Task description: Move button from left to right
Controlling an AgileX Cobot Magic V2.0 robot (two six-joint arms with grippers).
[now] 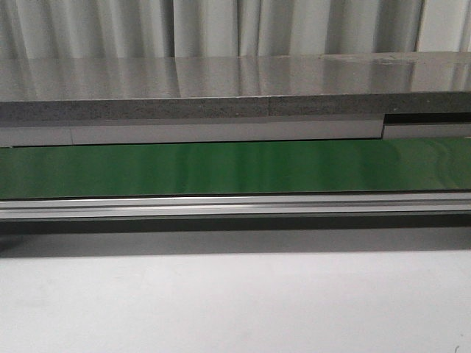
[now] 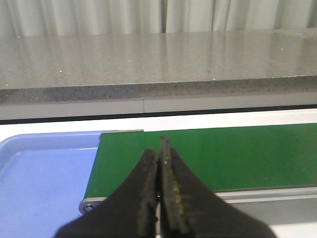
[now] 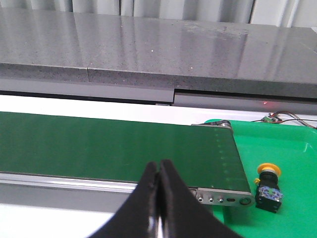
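The button (image 3: pixel 268 187) stood upright, yellow head up, on the green tray (image 3: pixel 297 163) just past the belt's (image 3: pixel 119 148) right end, off to the side of the right gripper (image 3: pixel 158 171), which, like the left gripper (image 2: pixel 159 163), was clenched on nothing.

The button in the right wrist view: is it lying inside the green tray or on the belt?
Inside the green tray. The button rests on the tray floor beside the belt's end, off the belt, yellow head up.

Green belt (image 1: pixel 235 168) is running off both sides in front view; blue tray (image 2: pixel 39 188) is getting cropped in left wrist view; button (image 3: pixel 268 184) markings too small to read.
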